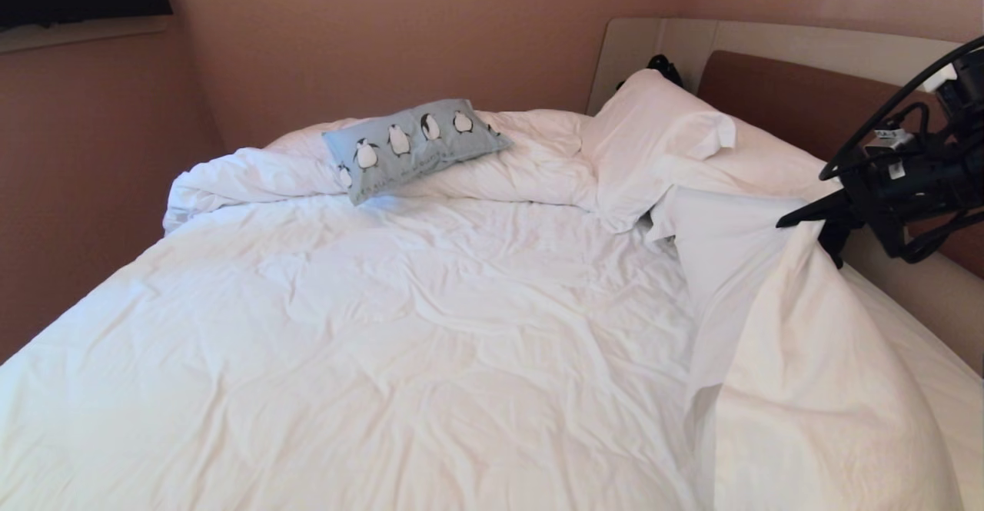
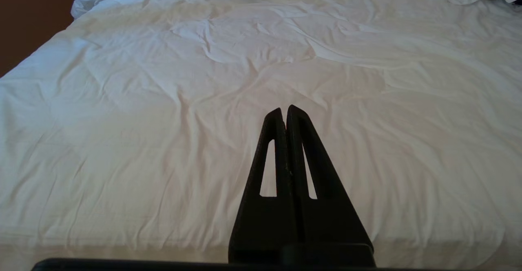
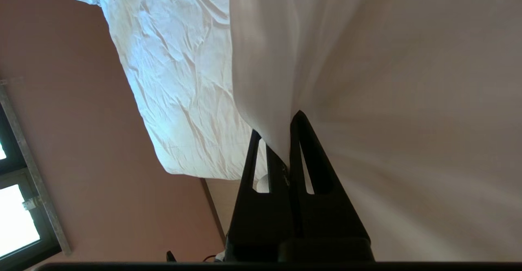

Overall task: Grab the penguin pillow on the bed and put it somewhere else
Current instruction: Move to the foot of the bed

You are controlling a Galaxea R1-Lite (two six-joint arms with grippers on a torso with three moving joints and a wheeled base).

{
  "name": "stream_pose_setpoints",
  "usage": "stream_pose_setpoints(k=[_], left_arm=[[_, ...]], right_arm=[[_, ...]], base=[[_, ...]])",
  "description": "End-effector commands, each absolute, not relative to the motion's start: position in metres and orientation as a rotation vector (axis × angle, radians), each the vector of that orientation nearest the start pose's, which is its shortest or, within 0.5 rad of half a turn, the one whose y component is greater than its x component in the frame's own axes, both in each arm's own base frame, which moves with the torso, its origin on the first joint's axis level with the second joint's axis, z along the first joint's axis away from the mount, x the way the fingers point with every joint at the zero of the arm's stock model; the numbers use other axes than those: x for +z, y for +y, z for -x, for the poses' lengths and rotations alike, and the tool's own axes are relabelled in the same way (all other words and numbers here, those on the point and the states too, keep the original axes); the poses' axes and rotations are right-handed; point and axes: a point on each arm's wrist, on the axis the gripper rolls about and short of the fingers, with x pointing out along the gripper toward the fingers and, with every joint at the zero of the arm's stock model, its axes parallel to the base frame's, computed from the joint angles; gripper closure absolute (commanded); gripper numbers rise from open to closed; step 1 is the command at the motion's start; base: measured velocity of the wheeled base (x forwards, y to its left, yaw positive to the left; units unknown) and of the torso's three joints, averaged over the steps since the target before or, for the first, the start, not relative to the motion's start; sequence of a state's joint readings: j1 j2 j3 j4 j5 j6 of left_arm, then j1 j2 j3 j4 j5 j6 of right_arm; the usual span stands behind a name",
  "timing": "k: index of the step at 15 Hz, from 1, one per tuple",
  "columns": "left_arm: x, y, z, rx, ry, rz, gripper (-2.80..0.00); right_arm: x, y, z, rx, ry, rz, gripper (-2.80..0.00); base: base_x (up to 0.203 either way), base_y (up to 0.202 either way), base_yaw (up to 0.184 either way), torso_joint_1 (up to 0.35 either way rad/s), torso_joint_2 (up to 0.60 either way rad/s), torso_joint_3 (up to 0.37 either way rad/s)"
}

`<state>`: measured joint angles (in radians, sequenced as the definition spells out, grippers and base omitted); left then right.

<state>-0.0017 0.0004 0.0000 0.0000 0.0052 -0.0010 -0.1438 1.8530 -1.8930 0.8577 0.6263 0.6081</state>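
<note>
The penguin pillow (image 1: 415, 146), light blue with a row of black-and-white penguins, lies on bunched duvet at the far side of the bed (image 1: 384, 326), near the wall. My right gripper (image 1: 786, 221) is at the bed's right side, far from it, shut on a fold of white bedding (image 1: 807, 388) that hangs raised from its tips. In the right wrist view the gripper (image 3: 278, 123) pinches that white cloth (image 3: 367, 79) between its fingers. My left gripper (image 2: 284, 109) is shut and empty, hovering over the near part of the bed (image 2: 163, 100).
A plain white pillow (image 1: 653, 134) leans against the brown headboard (image 1: 769, 96) at the right. A small black object (image 1: 663, 65) sits behind that pillow. Pink walls close in the bed's far side and left. A window (image 3: 12, 218) shows in the right wrist view.
</note>
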Motion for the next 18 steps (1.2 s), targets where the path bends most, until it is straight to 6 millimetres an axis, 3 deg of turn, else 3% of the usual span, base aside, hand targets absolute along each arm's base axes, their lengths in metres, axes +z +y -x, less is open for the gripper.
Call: stream_pose_setpoints(k=[1,9,18], left_arm=[[0.0754,0.0001,0.0228,0.003,0.000,0.002,0.00],[0.0752,0.0002,0.0226,0.004,0.002,0.003,0.00],[0.0755,0.0001,0.0228,0.003,0.000,0.003,0.00]], right_arm=[[0.2984,-0.0342,-0.3208,0.208,0.897,-0.882,0.00],[0.2966,-0.0344,-0.3222,0.207,0.902,-0.883,0.00],[0.2957,-0.0345,-0.3227,0.207,0.904,-0.882,0.00]], base=[[0.000,0.000,0.000,0.000,0.00,0.000],[0.000,0.012,-0.002,0.000,0.00,0.000],[0.000,0.190,-0.001,0.002,0.00,0.002]])
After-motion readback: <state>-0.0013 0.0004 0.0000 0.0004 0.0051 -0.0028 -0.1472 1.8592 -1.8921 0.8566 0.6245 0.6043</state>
